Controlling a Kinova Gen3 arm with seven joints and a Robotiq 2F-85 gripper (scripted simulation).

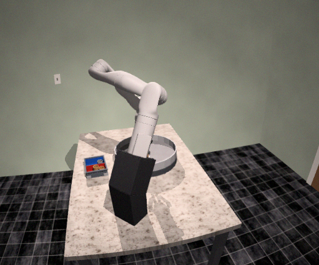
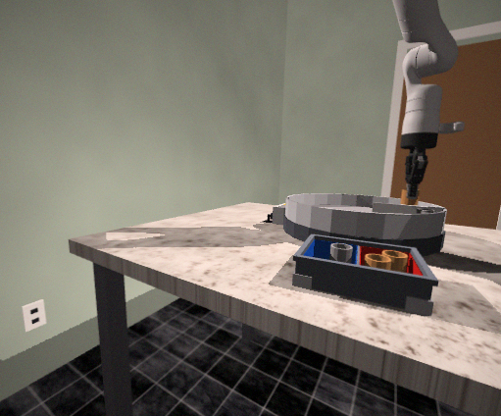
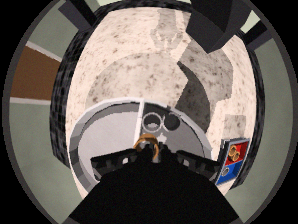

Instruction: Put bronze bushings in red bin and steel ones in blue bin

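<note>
- Grey round turntable (image 1: 167, 164) (image 2: 346, 222) (image 3: 75, 150), top view: partly hidden by the white jointed arm (image 1: 148, 101) (image 2: 422, 109).
- Bronze ring-shaped bushing (image 1: 148, 154) (image 2: 404, 197) (image 3: 146, 137) over the turntable, wrist view: partly covered by the black two-finger gripper (image 2: 412, 193) (image 3: 156, 146).
- Dark round object (image 3: 171, 122) within the turntable, wrist view: interior too dark to tell.
- Arm above the turntable, exterior view: cut off at top.

A robot test room, by its look: a jointed pale arm (image 1: 130, 82) (image 2: 422, 105) has its jaws (image 2: 411, 194) over a turntable (image 1: 167, 162) (image 2: 361, 221) (image 3: 75, 145) on a speckled tabletop (image 1: 195, 200) (image 2: 209, 260) (image 3: 120, 45), with plain green walls (image 1: 201, 47) (image 2: 145, 98) beyond and dark tiles (image 1: 30, 212) (image 2: 184, 363) below.
</note>
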